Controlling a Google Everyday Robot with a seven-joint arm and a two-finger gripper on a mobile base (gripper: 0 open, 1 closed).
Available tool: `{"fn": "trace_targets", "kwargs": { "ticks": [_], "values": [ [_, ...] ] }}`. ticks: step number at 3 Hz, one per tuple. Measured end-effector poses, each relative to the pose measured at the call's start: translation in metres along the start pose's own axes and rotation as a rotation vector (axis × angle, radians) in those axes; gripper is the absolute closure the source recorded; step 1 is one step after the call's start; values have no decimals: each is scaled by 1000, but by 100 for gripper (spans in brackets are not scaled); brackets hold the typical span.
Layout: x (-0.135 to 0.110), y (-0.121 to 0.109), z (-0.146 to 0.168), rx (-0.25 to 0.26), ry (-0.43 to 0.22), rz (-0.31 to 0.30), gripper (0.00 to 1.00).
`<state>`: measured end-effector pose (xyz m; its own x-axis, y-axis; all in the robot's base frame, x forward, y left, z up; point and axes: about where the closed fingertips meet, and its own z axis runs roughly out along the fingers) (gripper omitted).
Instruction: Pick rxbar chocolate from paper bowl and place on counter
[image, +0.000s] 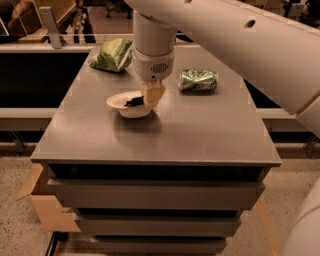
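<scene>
Setting: lab or office workroom, not certain which. Evidence: grey drawer cabinet (155, 195) under counter (200, 130); speckled hard floor (15, 235); cardboard box (45, 210) below counter's front-left corner. Gripper (152, 97) at paper bowl (116, 102), left of counter's middle.

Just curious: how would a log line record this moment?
gripper: at paper bowl rim | rxbar chocolate: inside bowl | counter: bar not yet placed
</scene>
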<state>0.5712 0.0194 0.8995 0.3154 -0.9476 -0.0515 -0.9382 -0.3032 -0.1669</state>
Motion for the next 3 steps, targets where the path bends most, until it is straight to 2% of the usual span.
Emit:
{"fn": "trace_targets", "kwargs": {
  "ticks": [1, 3],
  "values": [
    [-5, -4, -17, 20, 23, -13, 100],
    [-11, -6, -25, 25, 24, -22, 100]
  ]
}}
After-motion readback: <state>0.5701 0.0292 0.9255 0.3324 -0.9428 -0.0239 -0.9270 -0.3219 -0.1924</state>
